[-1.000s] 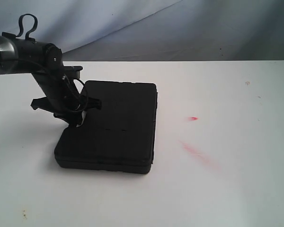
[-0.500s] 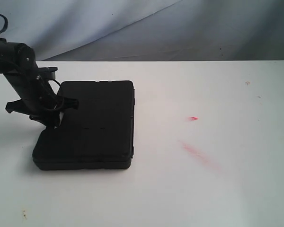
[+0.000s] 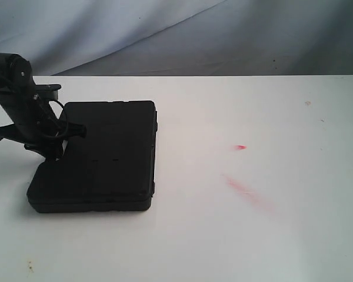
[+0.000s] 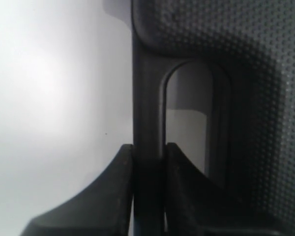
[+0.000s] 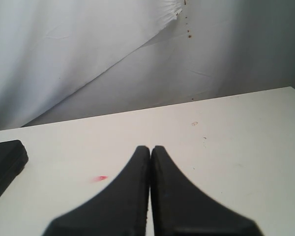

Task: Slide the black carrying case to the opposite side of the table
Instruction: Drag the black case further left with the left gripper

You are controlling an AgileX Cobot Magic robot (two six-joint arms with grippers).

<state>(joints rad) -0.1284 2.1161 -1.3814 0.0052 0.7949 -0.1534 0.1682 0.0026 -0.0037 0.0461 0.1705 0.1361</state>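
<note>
The black case (image 3: 97, 158) lies flat on the white table (image 3: 253, 235), at the left of the exterior view. My left gripper (image 3: 57, 148) stands over the case's left edge, shut on the handle bar. In the left wrist view the handle bar (image 4: 147, 118) runs between the two fingers (image 4: 119, 187), with the slot (image 4: 189, 118) beside it and the dotted lid (image 4: 265, 73) beyond. My left gripper (image 4: 148, 147) clamps that bar. My right gripper (image 5: 150, 148) is shut with nothing in it, above the bare table; a corner of the case (image 5: 5, 160) shows in its view.
Red marks (image 3: 240, 147) and a longer red smear (image 3: 244, 189) lie on the table right of the case. A grey-blue cloth backdrop (image 3: 194, 35) hangs behind the table's far edge. A small dark speck (image 3: 30, 267) sits near the front left.
The left arm has moved left with the case in its grip; the case has slid about 70 pixels leftwards across the table over the second. The right side shows no change.
</note>
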